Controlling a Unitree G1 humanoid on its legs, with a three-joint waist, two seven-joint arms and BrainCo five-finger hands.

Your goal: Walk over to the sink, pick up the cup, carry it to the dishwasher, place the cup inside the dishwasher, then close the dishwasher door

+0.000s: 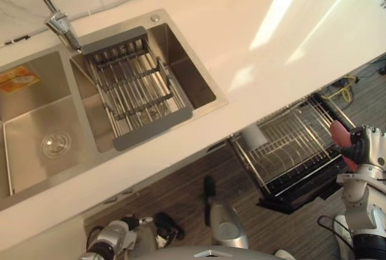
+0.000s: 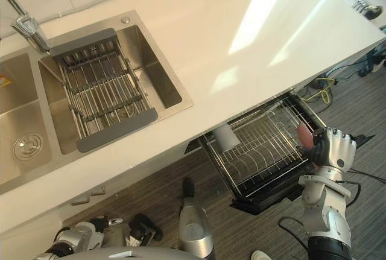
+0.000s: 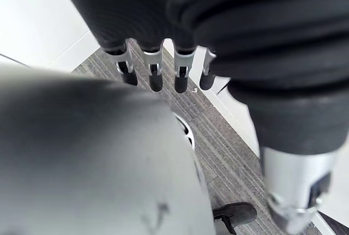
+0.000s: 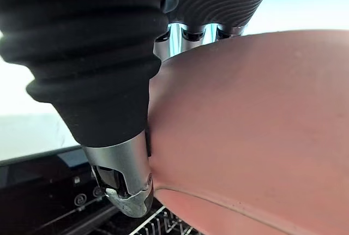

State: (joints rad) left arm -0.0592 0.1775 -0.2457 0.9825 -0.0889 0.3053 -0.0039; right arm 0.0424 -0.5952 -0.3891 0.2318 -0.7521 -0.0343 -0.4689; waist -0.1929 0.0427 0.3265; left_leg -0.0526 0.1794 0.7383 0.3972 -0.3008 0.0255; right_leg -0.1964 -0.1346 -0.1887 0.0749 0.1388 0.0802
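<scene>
My right hand (image 1: 369,145) is shut on a pink cup (image 1: 339,134), which it holds just above the outer right edge of the pulled-out dishwasher rack (image 1: 289,151). From the wrist, the cup (image 4: 256,126) is pressed against the palm, with the thumb (image 4: 122,180) on its side and the wire rack below. The dishwasher door (image 1: 301,198) hangs open under the rack. My left hand (image 1: 111,236) hangs low at my side, its fingers (image 3: 155,74) straight and holding nothing.
A pale cylindrical cup (image 1: 253,136) stands in the rack's far-left corner. The white countertop (image 1: 271,37) overhangs the dishwasher. A double steel sink (image 1: 36,121) with a grey wire drainer (image 1: 136,88) and a faucet (image 1: 60,25) lies to the left.
</scene>
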